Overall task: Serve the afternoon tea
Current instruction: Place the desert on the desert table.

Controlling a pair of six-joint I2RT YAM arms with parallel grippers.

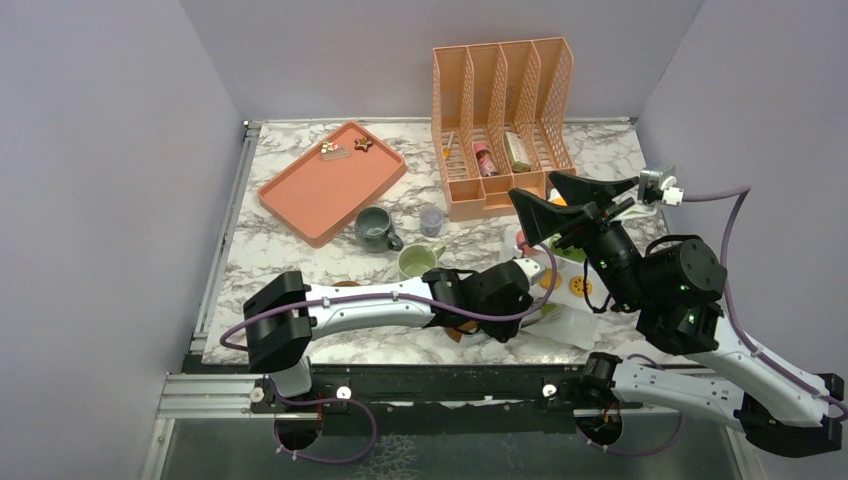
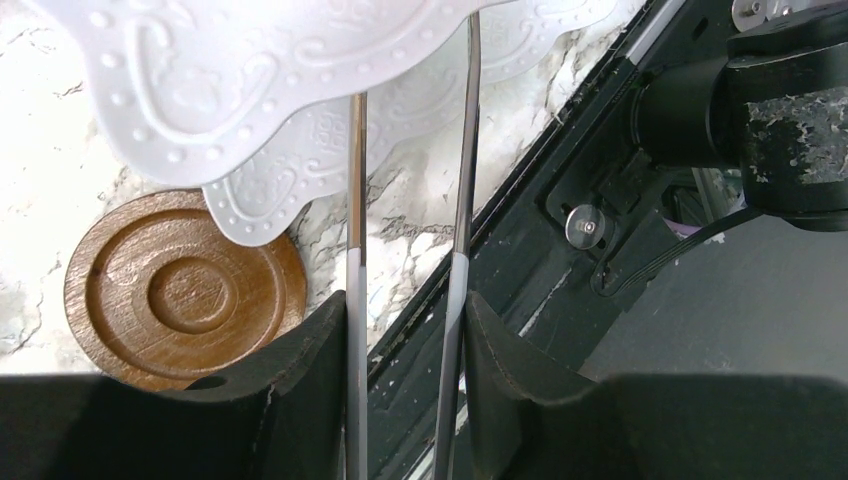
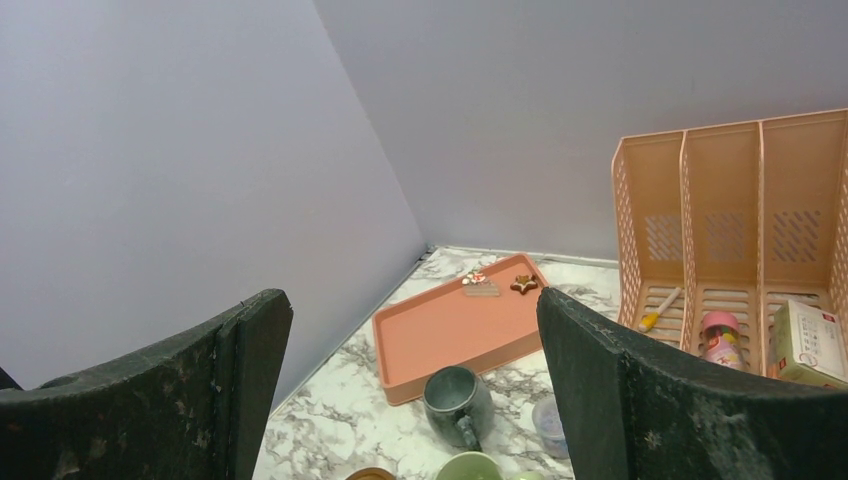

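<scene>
Overhead from behind, left wrist close over coaster, right wrist facing shared tray

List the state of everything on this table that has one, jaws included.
Grey-blue ceramic mug, upright on the table.
Pale green ceramic mug, upright on the table.
Round brown wooden coaster, flat, a white embossed plate overlapping its edge.
Orange rectangular plastic tray, flat, small toy cookies at its far end.
Left jaws, closed on thin metal tongs.
Right jaws, wide open, empty, raised.
</scene>
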